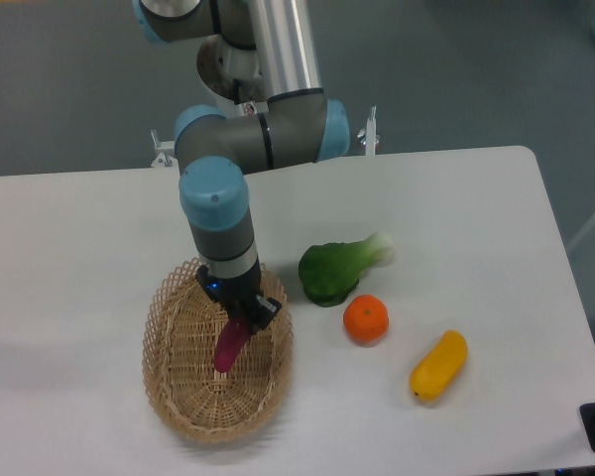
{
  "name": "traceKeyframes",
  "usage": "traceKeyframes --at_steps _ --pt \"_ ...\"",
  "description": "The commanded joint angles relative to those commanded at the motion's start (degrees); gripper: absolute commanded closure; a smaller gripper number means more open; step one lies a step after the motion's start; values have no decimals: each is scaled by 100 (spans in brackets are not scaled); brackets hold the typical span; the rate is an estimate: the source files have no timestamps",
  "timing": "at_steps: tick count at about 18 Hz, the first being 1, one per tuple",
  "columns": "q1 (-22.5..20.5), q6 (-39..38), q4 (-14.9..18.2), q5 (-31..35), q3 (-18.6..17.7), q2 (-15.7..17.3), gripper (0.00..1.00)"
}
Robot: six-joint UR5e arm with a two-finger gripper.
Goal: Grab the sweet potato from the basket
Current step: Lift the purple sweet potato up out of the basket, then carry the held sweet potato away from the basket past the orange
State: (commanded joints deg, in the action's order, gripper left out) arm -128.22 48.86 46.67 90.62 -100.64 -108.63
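The oval tan wicker basket point(183, 382) lies on the white table at the front left. My gripper point(242, 319) hangs over the basket's right half and is shut on the upper end of the magenta-purple sweet potato point(226, 349). The sweet potato hangs tilted, its lower end pointing down and left toward the basket's floor. I cannot tell whether that end touches the weave. The fingertips are mostly hidden by the gripper body.
A green leafy vegetable point(339, 269), an orange point(366, 319) and a yellow-orange oblong fruit point(438, 365) lie on the table to the right of the basket. The table's right edge is near the yellow fruit.
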Motion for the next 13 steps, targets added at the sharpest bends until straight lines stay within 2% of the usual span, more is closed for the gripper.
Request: traceKeyframes --at_steps 1,3,5,7,10,13 --pt "-105 123 70 -35 53 26 67" --pt "-369 421 193 -70 123 280 67" --pt "-720 772 325 -210 202 334 67" --pt "-1159 1273 623 -412 308 491 67" --pt "-1774 2142 1133 -492 492 519 67" --pt "-2223 2829 1309 -501 607 519 67"
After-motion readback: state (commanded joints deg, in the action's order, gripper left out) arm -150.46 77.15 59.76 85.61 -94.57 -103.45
